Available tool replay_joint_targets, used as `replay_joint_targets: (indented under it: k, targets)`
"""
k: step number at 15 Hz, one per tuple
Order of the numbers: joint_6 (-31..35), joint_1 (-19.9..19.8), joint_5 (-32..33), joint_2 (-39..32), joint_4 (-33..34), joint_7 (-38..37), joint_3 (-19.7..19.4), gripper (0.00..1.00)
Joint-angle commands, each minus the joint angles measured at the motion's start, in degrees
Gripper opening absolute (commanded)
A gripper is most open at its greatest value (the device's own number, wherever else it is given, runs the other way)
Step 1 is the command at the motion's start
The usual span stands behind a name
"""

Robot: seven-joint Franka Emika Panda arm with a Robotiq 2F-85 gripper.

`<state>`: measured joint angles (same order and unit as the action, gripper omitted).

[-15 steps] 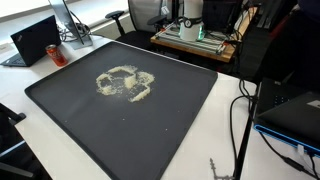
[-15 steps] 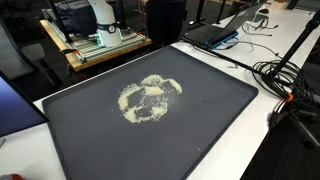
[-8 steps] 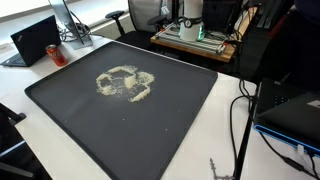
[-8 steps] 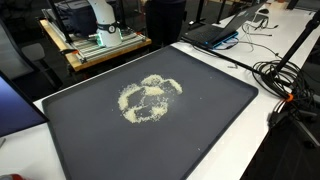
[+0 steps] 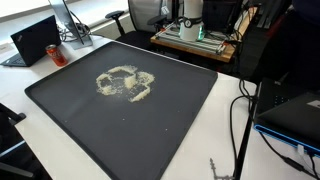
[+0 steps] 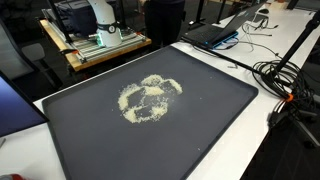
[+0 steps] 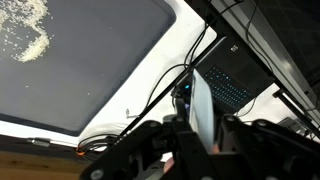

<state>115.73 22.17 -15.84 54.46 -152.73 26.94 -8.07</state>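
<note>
Peering through the wrist view, I see my hand [image 7: 197, 140] closing on the pale strip [image 7: 201, 105] between its fingers. Crumbs [image 5: 124, 83] lie mid-mat [image 5: 170, 120], close together; a careless swing could snag the cables [image 7: 160, 90] on the tabletop [image 7: 185, 50].
</note>
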Motion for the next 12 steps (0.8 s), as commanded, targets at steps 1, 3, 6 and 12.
replay_joint_targets:
  k: [1, 3, 6, 12]
  targets:
    - [-1.93, -0.21, -1.73, -1.45, 1.70, 2.48, -1.05, 0.00]
    - [-1.97, -0.32, -1.67, -1.59, 1.74, 2.93, -1.38, 0.00]
    - [-2.09, -0.46, -1.63, -1.95, 1.90, 3.61, -1.99, 0.01]
    - [-1.51, -3.58, 1.02, -5.93, 3.38, 1.55, -0.95, 0.01]
